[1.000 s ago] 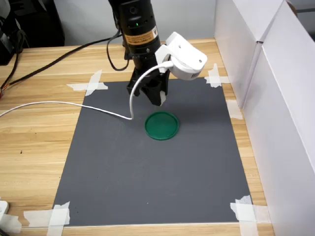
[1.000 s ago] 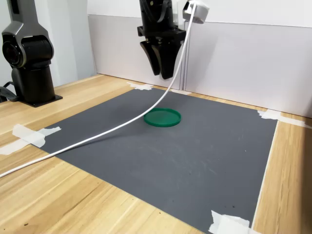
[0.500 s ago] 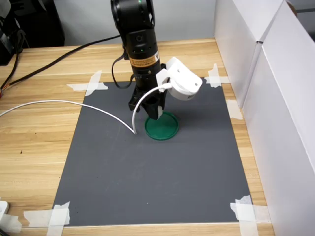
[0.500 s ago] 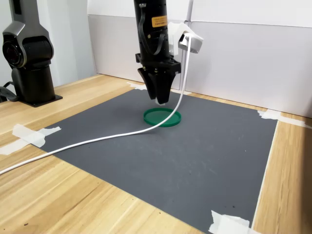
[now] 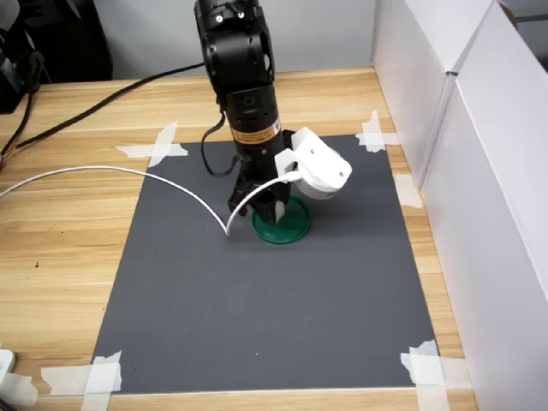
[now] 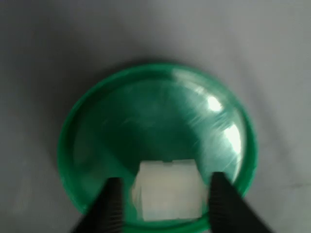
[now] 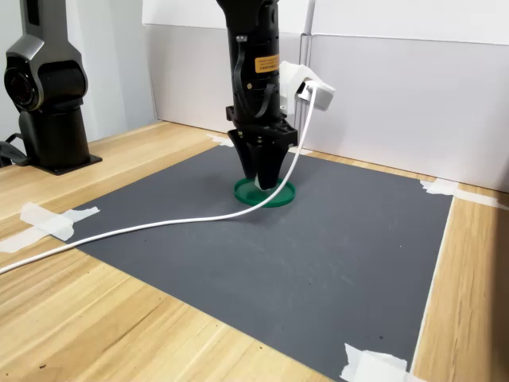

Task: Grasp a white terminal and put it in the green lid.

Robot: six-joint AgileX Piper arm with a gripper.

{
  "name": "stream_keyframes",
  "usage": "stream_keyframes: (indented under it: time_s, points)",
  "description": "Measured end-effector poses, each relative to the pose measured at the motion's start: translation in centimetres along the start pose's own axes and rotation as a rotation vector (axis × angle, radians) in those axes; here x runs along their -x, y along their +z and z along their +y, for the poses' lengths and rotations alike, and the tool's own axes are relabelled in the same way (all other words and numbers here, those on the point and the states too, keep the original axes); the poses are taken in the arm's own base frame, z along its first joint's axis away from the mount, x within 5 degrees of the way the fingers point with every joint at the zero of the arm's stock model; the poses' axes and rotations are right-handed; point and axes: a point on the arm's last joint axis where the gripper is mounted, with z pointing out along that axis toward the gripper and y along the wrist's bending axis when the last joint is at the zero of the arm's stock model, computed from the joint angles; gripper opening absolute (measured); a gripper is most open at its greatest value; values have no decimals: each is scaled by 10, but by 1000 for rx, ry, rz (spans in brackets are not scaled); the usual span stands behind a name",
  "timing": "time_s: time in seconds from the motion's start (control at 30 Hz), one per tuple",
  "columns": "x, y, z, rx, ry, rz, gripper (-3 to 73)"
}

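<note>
White terminal [image 6: 167,189] between opening gripper [image 6: 165,204] fingers, low over green lid [image 6: 97,141]; contact with lid floor unclear, wrist view blurred

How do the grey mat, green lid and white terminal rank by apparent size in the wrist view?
1. Grey mat, filling the frame and running past its edges.
2. Green lid.
3. White terminal, between the end effector fingers; being nearer the camera may enlarge it.

Dark grey mat [image 5: 257,300] taped at its corners to a wooden table [image 5: 60,248]; white cable [image 7: 135,231] across both.
</note>
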Motion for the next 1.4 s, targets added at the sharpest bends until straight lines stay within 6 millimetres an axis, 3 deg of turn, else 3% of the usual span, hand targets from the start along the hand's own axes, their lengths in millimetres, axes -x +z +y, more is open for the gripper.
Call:
stream_keyframes:
  time_s: [0.1,0.2,0.37,0.5,0.77,0.9,1.07,1.27,1.4]
  points:
    - [1,-1,0,3,10,-11,573]
    - [3,-11,1,-21,24,-51,597]
    - [5,-59,3,-135,42,-188,562]
    - [2,-101,12,-208,66,-297,442]
    - [-17,-186,39,-377,170,-535,74]
    - [-36,-219,61,-420,335,-676,-2]
    - [-71,-223,89,-470,532,-791,-13]
    - [-123,-205,120,-550,776,-834,-15]
    - [-147,-187,139,-612,863,-824,-15]
